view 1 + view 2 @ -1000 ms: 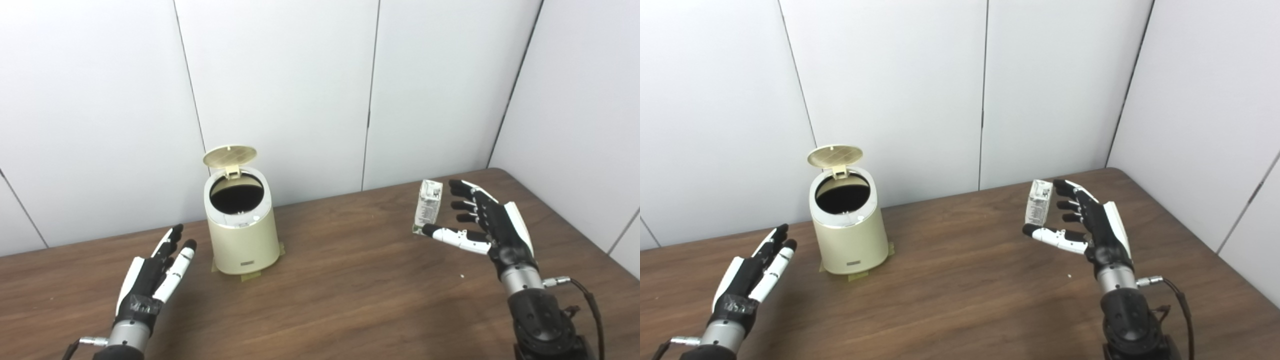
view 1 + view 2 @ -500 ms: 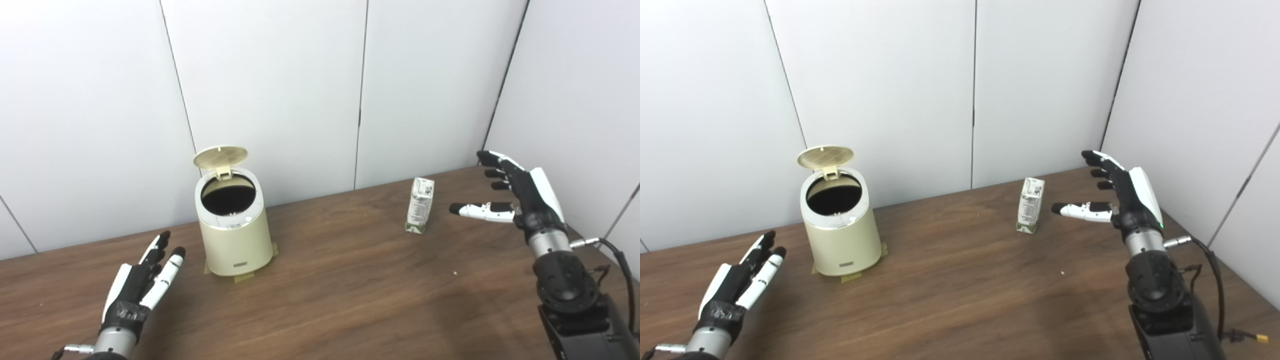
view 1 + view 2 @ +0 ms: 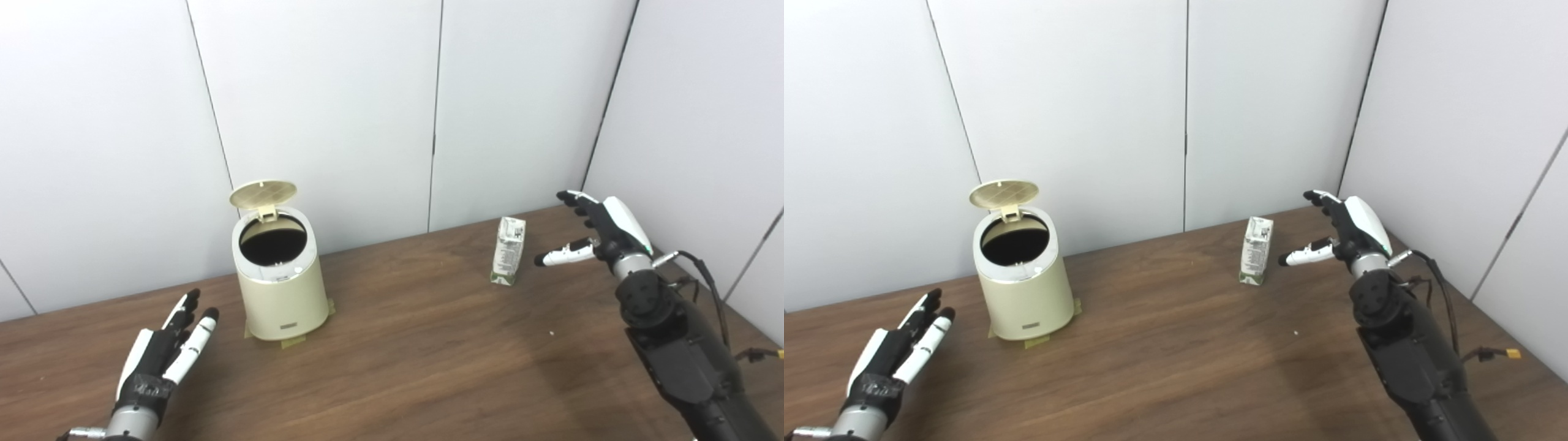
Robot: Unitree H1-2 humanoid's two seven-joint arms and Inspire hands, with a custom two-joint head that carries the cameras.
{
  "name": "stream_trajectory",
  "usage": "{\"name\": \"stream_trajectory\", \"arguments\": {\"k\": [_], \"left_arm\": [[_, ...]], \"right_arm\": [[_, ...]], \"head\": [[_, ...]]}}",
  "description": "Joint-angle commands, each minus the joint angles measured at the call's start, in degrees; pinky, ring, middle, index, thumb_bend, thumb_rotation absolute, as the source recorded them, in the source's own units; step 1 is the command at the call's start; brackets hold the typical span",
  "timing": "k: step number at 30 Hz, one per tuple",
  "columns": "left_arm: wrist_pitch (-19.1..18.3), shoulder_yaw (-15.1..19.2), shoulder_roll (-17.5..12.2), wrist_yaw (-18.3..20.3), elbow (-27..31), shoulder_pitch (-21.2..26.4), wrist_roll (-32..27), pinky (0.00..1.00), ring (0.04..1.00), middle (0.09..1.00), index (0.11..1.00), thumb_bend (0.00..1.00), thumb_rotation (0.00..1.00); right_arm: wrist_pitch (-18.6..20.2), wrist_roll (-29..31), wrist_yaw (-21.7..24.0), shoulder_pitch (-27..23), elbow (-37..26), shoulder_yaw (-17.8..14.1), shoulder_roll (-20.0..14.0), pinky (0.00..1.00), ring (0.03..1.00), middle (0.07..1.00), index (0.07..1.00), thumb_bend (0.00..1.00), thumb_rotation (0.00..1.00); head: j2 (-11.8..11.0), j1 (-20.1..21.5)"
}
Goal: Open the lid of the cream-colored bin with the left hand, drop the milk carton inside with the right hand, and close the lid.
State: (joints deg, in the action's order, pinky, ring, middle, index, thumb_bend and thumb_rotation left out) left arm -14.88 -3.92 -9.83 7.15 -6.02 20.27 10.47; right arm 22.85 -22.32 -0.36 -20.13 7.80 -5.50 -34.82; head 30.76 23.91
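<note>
With the bin [image 3: 280,288] lid [image 3: 263,193] up and our left hand [image 3: 160,355] idle and spread, our right hand [image 3: 597,229] hangs empty, fingers apart, just beside the upright carton [image 3: 508,259], which a clumsy thumb could topple.

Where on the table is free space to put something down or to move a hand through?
The widest bare stretch lies between the cream-colored bin and the milk carton, running to the near edge of the table. Bare wood also lies between the left hand and the bin. It is tight only at the carton, where the open right hand hovers close beside it.
</note>
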Motion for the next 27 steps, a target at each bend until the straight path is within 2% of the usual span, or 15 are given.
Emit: {"name": "stream_trajectory", "arguments": {"k": [1,6,10,20,27], "left_arm": [[1.80,0.50,-0.85,-0.37,1.62,3.08,-0.30,1.00,1.000,1.000,0.991,0.39,0.72],[0.92,0.61,-1.01,-0.33,2.31,2.93,-0.17,1.00,1.000,1.000,0.992,0.38,0.73],[0.95,0.69,-1.03,-0.18,2.60,2.76,-0.36,1.00,1.000,1.000,0.992,0.38,0.73],[0.43,0.85,-1.43,0.14,3.03,2.71,-1.09,1.00,1.000,1.000,0.998,0.37,0.72],[-0.12,0.61,-1.61,0.27,2.94,2.87,-1.11,1.00,1.000,1.000,0.993,0.38,0.78]], "right_arm": [[-2.58,-1.98,0.48,-3.71,0.07,0.98,-3.51,0.80,0.869,0.884,0.882,0.91,0.12],[-4.86,-3.49,2.42,-5.94,3.33,4.93,-5.67,0.77,0.860,0.887,0.891,0.94,0.13],[-4.70,-5.76,2.25,-7.33,4.74,7.09,-5.97,0.77,0.858,0.880,0.880,0.98,0.16],[-2.14,-7.76,3.94,-8.99,5.05,8.73,-5.06,0.84,0.916,0.912,0.871,0.98,0.13],[-0.28,-8.62,5.07,-9.38,4.40,9.41,-4.72,0.83,0.932,0.926,0.874,0.97,0.15]], "head": [[0.03,0.04],[0.31,0.25],[0.60,0.31],[1.37,0.68],[1.74,0.50]]}}
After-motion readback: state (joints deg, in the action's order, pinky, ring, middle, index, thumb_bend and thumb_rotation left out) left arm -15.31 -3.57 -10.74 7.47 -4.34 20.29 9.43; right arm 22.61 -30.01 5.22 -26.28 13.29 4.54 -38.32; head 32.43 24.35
